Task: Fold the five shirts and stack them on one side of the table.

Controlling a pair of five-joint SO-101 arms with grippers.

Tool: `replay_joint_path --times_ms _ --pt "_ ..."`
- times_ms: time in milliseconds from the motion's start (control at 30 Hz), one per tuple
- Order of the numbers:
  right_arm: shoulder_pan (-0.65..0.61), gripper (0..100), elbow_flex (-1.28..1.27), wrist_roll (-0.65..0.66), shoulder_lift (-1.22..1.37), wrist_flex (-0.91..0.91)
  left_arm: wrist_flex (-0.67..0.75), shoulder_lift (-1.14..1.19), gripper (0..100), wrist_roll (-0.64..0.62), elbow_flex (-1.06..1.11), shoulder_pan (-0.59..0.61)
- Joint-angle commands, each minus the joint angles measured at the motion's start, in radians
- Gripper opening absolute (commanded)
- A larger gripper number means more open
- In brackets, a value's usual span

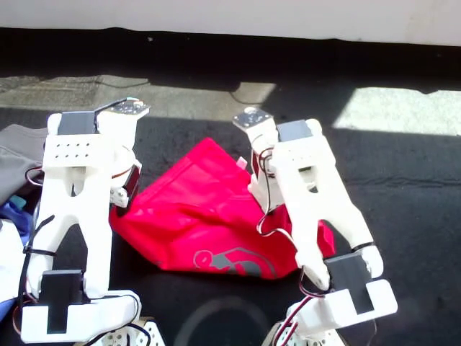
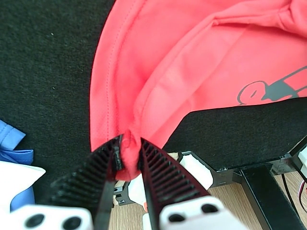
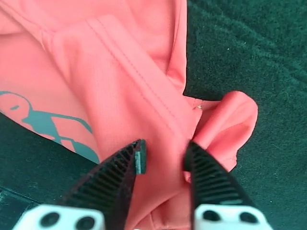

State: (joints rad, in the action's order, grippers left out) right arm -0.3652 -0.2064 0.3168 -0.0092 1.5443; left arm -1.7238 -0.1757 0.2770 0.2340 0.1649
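Observation:
A red shirt with a grey print lies crumpled on the black table mat between the two arms. My left gripper is at the shirt's left edge. In the left wrist view it is shut on a bunched bit of the red shirt's hem. My right gripper is at the shirt's right side. In the right wrist view it stands open, and a flat fold of the red shirt lies between its spread fingers.
More shirts are piled at the table's left edge: a grey one, a blue one and a white one. The arm bases stand at the front edge. The mat right of the red shirt is bare.

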Motion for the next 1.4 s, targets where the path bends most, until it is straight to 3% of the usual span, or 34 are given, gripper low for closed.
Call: replay_joint_path --times_ms 0,300,433,633,1033,1233,1367 --pt "-0.004 0.2 0.054 -0.014 -0.053 -0.01 0.0 -0.019 1 0.0 -0.005 0.012" --pt "-0.004 1.4 0.076 -0.008 -0.125 -0.004 0.003 -0.019 1 0.0 -0.007 0.012" --pt "-0.005 11.1 0.045 -0.008 -0.065 -0.01 0.005 -0.019 1 0.0 -0.008 0.012" --pt "-0.008 0.3 0.031 -0.008 -0.013 -0.061 0.005 -0.019 1 0.0 -0.008 0.012" --pt "-0.005 1.2 0.134 -0.011 -0.15 -0.05 0.002 -0.019 1 0.0 -0.012 0.012" --pt "0.058 13.4 0.22 -0.009 -0.243 -0.053 -0.002 -0.021 1 -0.003 -0.039 0.012" --pt "0.11 2.1 0.249 -0.008 -0.242 -0.074 -0.008 -0.021 1 -0.005 -0.122 0.012"
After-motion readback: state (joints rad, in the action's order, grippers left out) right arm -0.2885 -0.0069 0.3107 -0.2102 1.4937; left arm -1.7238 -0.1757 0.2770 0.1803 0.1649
